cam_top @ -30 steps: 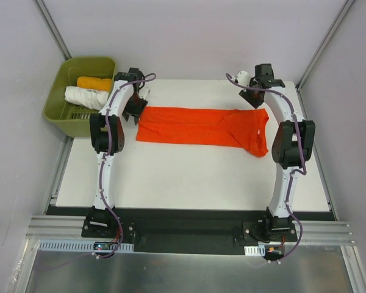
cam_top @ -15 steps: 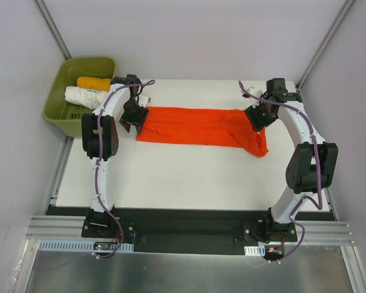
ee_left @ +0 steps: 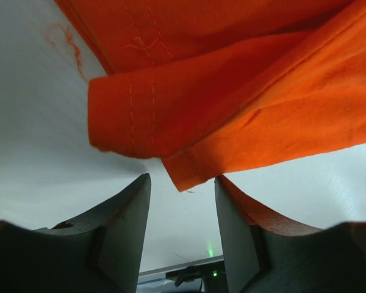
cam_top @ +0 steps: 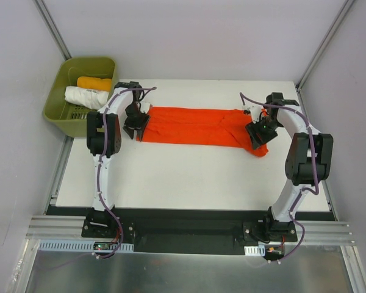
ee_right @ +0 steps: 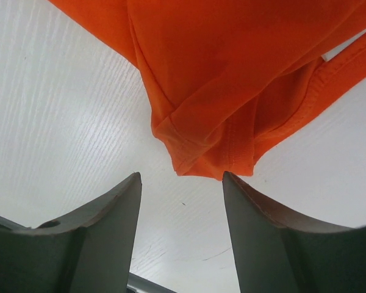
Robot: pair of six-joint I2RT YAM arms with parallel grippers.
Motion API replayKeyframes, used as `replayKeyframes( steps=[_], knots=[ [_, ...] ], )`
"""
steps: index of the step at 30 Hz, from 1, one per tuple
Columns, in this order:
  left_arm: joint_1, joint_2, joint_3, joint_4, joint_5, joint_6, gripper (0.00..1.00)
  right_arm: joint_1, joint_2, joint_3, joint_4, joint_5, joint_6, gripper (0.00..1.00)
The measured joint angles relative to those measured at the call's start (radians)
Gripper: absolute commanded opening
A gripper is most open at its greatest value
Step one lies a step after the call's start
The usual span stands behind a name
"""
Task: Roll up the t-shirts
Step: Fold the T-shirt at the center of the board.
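Two grippers: left gripper [ee_left: 183, 183] and right gripper [ee_right: 182, 180], each with its jaws parted about halfway and nothing between them.
Left jaw mouth: a folded corner of the t-shirt [cam_top: 201, 125] dips just into the gap, clear of both fingers; the stitched hem lies just ahead.
Right jaw mouth: a doubled corner hangs right at the gap, with cloth spreading ahead and to the right (a ribbed edge shows further ahead).
Long axis: the shirt lies as a long folded band on the table [cam_top: 189, 177], running crosswise from one gripper to the other, so each arm is nearest its own end.
Judgement: either jaw need only advance and close on its corner.
Beyond the left gripper: a green bin [cam_top: 52, 110] holding two rolls [cam_top: 85, 96].
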Motion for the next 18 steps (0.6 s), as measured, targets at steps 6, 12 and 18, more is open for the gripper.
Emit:
replayKeyframes(
  steps=[6, 12, 18],
  knots=[
    [-0.006, 0.011, 0.000, 0.000, 0.005, 0.001, 0.27, -0.001, 0.063, 0.000, -0.022, -0.007, -0.017, 0.55],
    [-0.006, 0.021, 0.000, 0.000, 0.026, 0.007, 0.00, -0.006, 0.152, 0.051, -0.054, -0.016, -0.038, 0.28],
    [-0.006, 0.028, 0.000, -0.010, 0.042, 0.026, 0.00, -0.054, 0.190, 0.103, -0.098, -0.047, -0.063, 0.18]
  ],
)
